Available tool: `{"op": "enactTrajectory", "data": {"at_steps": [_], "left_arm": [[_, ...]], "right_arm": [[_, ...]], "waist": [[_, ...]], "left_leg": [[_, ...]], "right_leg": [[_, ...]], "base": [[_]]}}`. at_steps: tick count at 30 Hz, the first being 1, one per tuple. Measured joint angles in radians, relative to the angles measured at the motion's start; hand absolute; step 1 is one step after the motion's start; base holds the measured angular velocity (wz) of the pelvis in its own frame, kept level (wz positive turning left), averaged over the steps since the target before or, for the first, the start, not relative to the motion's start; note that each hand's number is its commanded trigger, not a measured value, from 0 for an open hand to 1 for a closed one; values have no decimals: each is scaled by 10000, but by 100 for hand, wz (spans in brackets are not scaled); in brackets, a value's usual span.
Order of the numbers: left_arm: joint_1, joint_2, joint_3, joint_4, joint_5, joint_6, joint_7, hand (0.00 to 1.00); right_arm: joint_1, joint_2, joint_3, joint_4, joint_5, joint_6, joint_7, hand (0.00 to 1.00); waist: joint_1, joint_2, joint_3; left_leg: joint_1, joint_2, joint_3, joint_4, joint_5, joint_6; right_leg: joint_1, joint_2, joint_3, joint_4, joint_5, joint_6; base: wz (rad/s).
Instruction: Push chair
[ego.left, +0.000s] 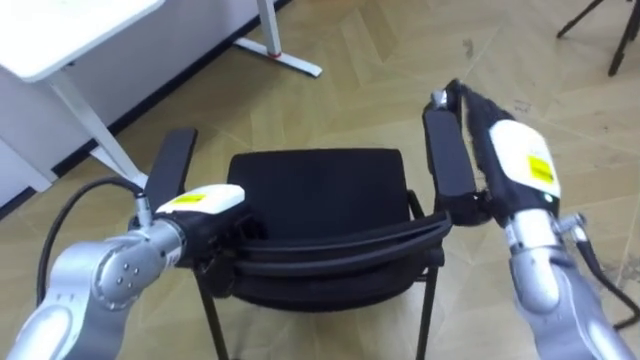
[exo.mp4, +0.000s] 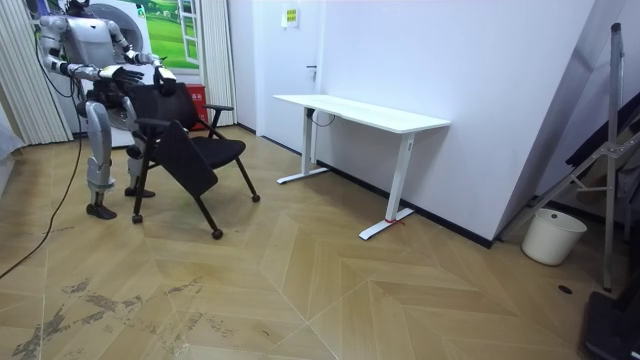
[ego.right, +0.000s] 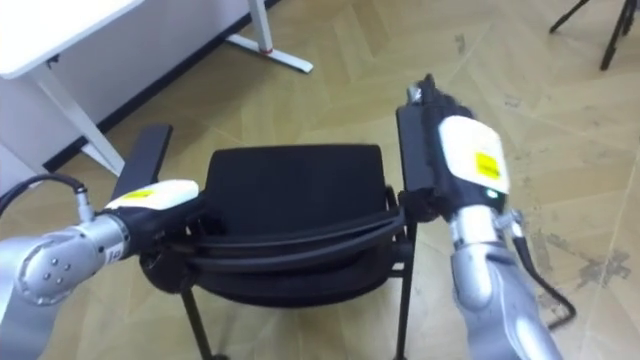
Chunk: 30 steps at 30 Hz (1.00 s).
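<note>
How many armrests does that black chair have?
2. The left armrest and the right armrest flank the seat of the chair, one on each side. None seems hidden.

White desk (exo.mp4: 360, 112) against the wall, white bucket (exo.mp4: 553, 236) well apart, herringbone wood floor (exo.mp4: 350, 290).

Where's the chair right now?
The black chair stands directly before the robot, between its left hand and right hand, with the white desk ahead on its left.
</note>
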Motion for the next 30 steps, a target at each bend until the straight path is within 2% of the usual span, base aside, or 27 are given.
{"op": "enactTrajectory", "data": {"at_steps": [2, 4, 6, 7, 9, 11, 13, 15, 16, 19, 23, 25, 26, 30], "left_arm": [[0, 179, -51, 28, -205, -83, 145, 100], [-3, 364, -74, 115, -453, -277, 319, 100], [-10, 668, -132, 163, -770, -450, 570, 100], [-9, 717, -132, 151, -801, -485, 592, 100], [-2, 1023, -202, 136, -972, -651, 683, 100], [-2, 1225, -318, 71, -1028, -671, 744, 100], [-22, 1324, -396, 67, -1068, -719, 819, 100], [-61, 1658, -716, 67, -1154, -779, 1108, 100], [-60, 1724, -757, 71, -1181, -805, 1165, 100], [-53, 1880, -890, 105, -1218, -831, 1376, 100], [-54, 1899, -865, 281, -1233, -898, 1525, 100], [-56, 1899, -915, 403, -1346, -899, 1736, 100], [-60, 1897, -956, 420, -1346, -897, 1822, 100], [-54, 1917, -964, 449, -1355, -913, 1864, 100]], "right_arm": [[-14, -138, 54, -219, -30, 1, 110, 0], [-49, -439, 286, -457, -171, 0, 264, 0], [-192, -785, 536, -656, -440, 0, 702, 0], [-191, -854, 555, -752, -463, 7, 859, 0], [-188, -1134, 633, -1133, -504, 16, 1496, 0], [-182, -1420, 760, -1429, -618, 17, 1963, 0], [-192, -1778, 948, -1606, -710, 9, 2385, 0], [-173, -2170, 1244, -1606, -697, 10, 2905, 0], [-173, -2235, 1307, -1605, -712, 10, 3044, 0], [-167, -2362, 1452, -1603, -924, 22, 3593, 0], [-28, -2408, 1549, -1507, -1158, 54, 4390, 0], [-3, -2602, 1777, -1498, -1038, 138, 4716, 0], [59, -2720, 1890, -1501, -882, 131, 4902, 0], [282, -2740, 1801, -1555, 219, 195, 5388, 0]], "waist": [[14, -20, 30], [58, -64, 60], [76, -163, 115], [84, -176, 117], [76, -211, 111], [87, -240, 101], [188, -321, 95], [251, -488, 5], [275, -515, -11], [317, -548, -14], [322, -549, 15], [310, -531, 20], [322, -524, 21], [322, -528, 22]], "left_leg": [[-36, -1, -28, -26, 10, -15], [-49, 8, -7, -30, 15, -25], [-51, 15, -20, -50, 24, -41], [-67, 15, -27, -43, 24, -41], [-104, 14, -52, -40, 23, -42], [-109, 9, -83, -34, 23, -42], [-42, 13, -75, -43, 23, -43], [7, 19, -93, -22, 23, -48], [12, 19, -100, -22, 20, -51], [13, 14, -128, -21, 17, -49], [21, 10, -167, -29, 15, -50], [29, 13, -167, -22, 17, -52], [31, 21, -149, -18, 19, -54], [104, 29, -82, -46, 19, -54]], "right_leg": [[0, 5, -6, -1, -11, 15], [8, 13, -50, -4, -20, 30], [12, 26, -90, -22, -20, 30], [5, 28, -96, -25, -20, 30], [-19, 32, -96, -38, -19, 29], [-9, 32, -94, -43, -19, 29], [6, 35, -92, -48, -19, 29], [151, 47, -127, -208, -18, 28], [180, 49, -140, -234, -16, 26], [221, 44, -189, -234, -2, 16], [327, 49, -282, -379, 13, 24], [326, 52, -296, -380, 12, 25], [314, 52, -318, -391, 12, 25], [335, 50, -306, -420, 12, 25]], "base": [[4], [2], [0], [0], [2], [2], [0], [2], [7], [4], [1], [0], [-4], [-6]]}}
